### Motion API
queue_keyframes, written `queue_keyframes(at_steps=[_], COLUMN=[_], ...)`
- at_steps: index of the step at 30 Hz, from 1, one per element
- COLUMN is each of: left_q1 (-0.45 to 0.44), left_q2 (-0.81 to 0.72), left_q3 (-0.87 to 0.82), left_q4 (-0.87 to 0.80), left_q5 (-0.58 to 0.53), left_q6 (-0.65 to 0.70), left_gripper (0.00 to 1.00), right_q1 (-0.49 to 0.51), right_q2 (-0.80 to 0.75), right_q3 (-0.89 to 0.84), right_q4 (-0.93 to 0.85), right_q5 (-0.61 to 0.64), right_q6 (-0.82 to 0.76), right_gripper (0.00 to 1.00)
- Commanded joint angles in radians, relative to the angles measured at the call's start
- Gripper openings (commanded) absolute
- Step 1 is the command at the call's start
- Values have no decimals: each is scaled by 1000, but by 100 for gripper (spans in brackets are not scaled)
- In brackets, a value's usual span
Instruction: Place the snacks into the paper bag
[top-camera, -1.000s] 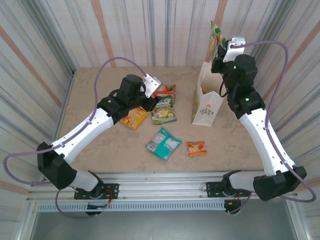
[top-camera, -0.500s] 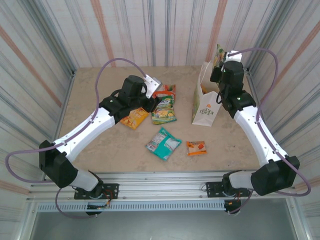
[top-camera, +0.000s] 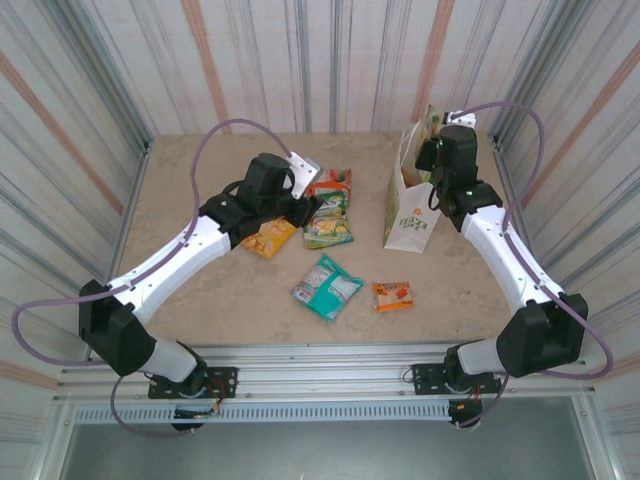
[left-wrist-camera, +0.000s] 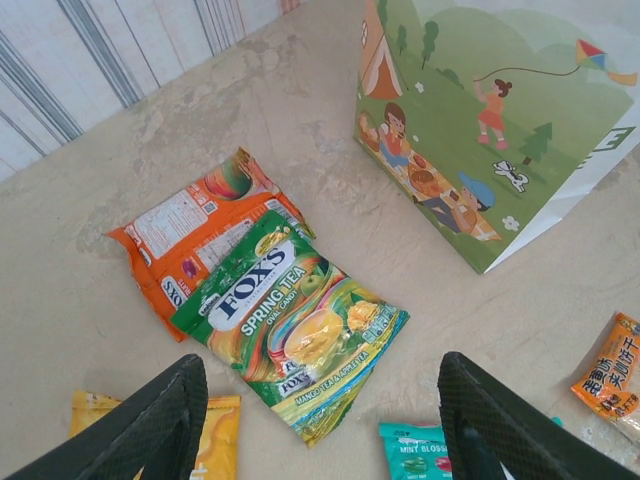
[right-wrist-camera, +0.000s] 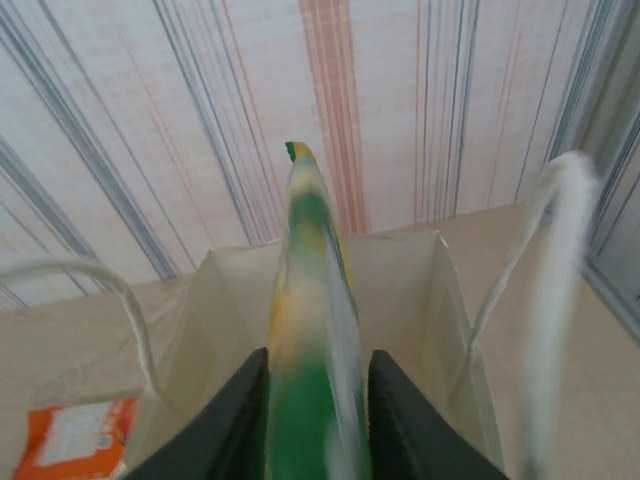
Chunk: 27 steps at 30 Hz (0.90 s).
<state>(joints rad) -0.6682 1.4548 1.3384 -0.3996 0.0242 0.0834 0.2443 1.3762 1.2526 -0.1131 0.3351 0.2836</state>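
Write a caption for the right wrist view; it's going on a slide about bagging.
Green-and-yellow snack packet between the right gripper's fingers, above the open paper bag.

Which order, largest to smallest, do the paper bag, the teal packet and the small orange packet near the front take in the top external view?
1. paper bag
2. teal packet
3. small orange packet
The bag stands upright, with its top nearer the camera, so its lead may be overstated.
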Motion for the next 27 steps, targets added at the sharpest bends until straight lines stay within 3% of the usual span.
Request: queue_keyframes(at_steps=[1,8,17,22,27], left_q1=[4,20,75,90,92], left_q2=[-21,-36,-32,18,68], left_q3=[-14,-50,-186,-241,-294], left_q4=[-45,-122,-156,-157,-137], left_q5=[4,165,355,432,420], left_q6=[-54,-211,-435,-487,-509], left_gripper=[64,60,59,59,60], right_q1=[-9,-9,14,145,322], right_q2=[-27,-112,-299,-381,-450], right_q3=[3,78,108,22,-97], right_q4=[-14,-204,-595,-736,-763], right_q5=[-33,-152,-373,-378,-331], right_q6=[20,9,126,290,470], right_gripper=[39,48,48,47,50])
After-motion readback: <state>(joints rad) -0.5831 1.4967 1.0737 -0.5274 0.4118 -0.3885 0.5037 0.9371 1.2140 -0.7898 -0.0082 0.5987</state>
